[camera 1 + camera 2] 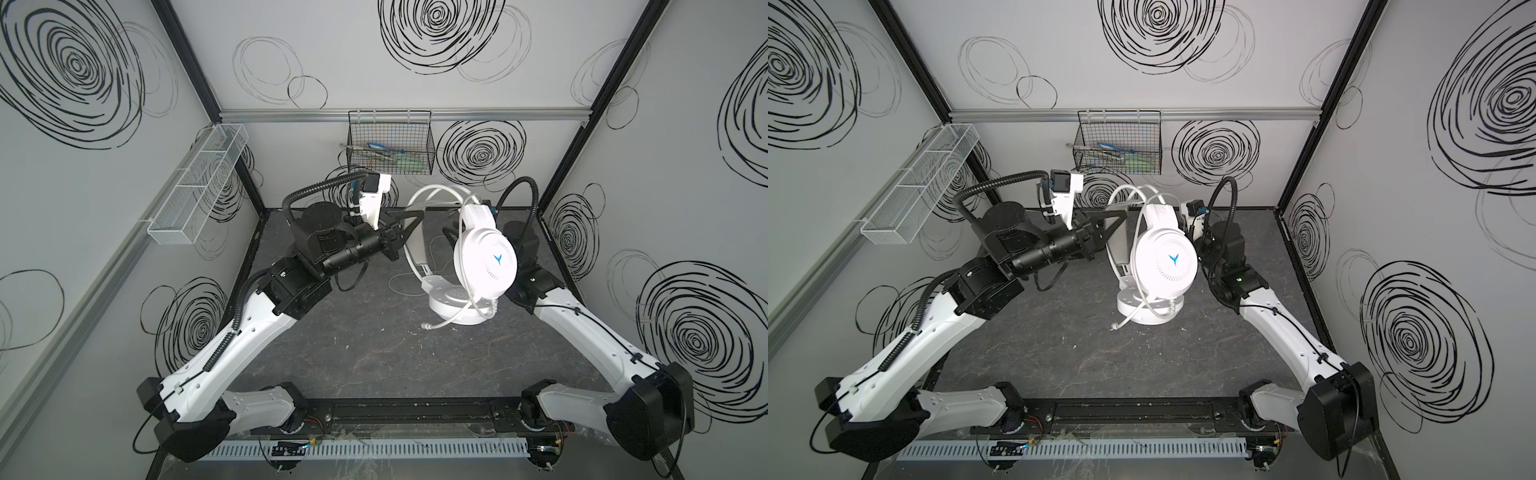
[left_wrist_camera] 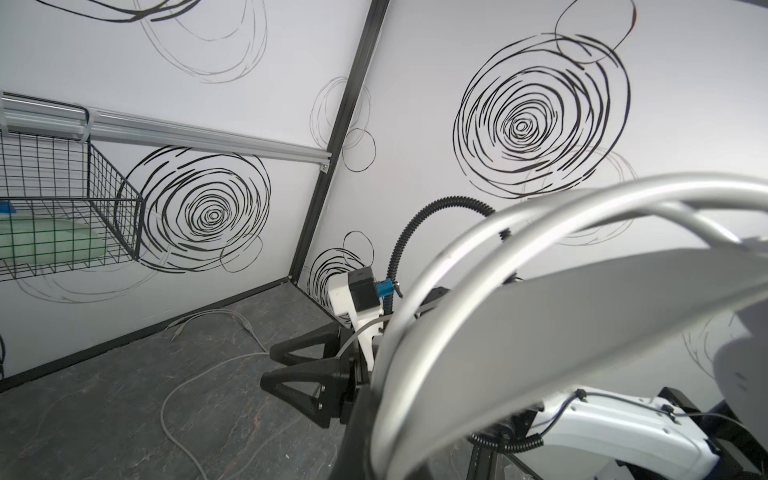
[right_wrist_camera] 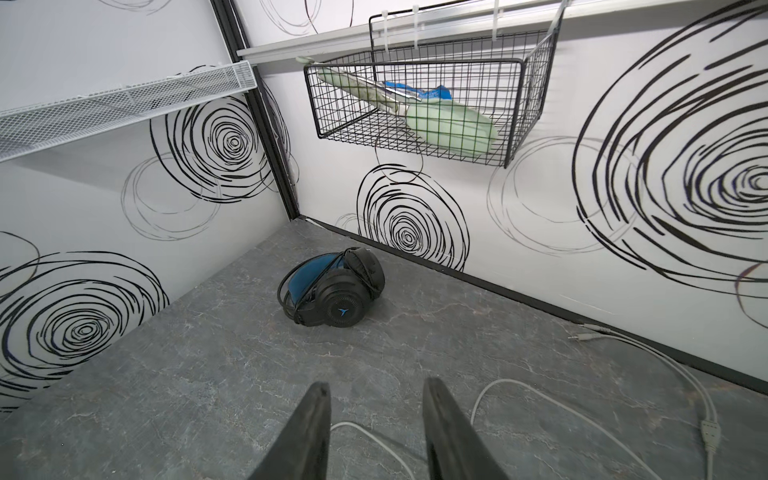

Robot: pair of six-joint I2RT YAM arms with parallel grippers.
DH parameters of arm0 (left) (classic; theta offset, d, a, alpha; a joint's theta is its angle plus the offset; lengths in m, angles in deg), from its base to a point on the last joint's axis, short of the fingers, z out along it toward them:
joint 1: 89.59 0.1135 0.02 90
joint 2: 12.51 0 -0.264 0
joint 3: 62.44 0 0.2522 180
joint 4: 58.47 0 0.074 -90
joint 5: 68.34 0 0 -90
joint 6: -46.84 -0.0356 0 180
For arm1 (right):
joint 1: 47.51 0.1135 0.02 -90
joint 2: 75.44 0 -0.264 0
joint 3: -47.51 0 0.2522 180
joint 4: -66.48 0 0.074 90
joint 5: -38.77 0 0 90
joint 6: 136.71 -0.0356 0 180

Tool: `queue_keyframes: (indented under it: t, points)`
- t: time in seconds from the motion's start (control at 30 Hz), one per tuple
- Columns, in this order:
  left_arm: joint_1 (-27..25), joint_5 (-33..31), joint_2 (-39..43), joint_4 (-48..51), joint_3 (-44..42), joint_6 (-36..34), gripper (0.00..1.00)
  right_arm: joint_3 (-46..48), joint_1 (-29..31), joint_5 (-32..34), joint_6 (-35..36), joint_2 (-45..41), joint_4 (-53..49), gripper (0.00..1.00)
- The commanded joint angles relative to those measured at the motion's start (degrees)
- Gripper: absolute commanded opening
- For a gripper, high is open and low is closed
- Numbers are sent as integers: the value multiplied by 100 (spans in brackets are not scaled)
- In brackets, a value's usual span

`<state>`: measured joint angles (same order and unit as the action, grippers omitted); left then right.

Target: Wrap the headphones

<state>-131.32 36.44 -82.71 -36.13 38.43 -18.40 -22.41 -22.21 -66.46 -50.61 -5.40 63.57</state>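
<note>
The white headphones with a blue logo are held up over mid-table in both top views, the lower ear cup off the table. My left gripper is shut on their headband, which fills the left wrist view. Behind the white headphones my right gripper is open and holds nothing; it also shows in the left wrist view. The white cable trails loose over the table, one loop passing under the right gripper. The black headphones with blue accents lie by the back wall, seen only in the right wrist view.
A black wire basket with green and blue items hangs on the back wall. A white mesh tray hangs on the left wall. The cable's plugs lie near the back wall.
</note>
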Motion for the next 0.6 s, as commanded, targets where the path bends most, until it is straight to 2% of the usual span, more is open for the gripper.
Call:
queue_keyframes:
  t: [0.0,0.23,0.43,0.57]
  points:
    - [-35,-216,6,-917,402,495,0,86,51,-261,-200,45,393,41]
    - [8,-596,-108,-1343,509,1024,0,389,164,-501,-538,109,662,43]
    - [51,-553,-355,-1816,671,1461,0,501,282,-613,-668,217,817,42]
    - [80,-574,-447,-1833,755,1514,0,508,361,-676,-712,316,888,36]
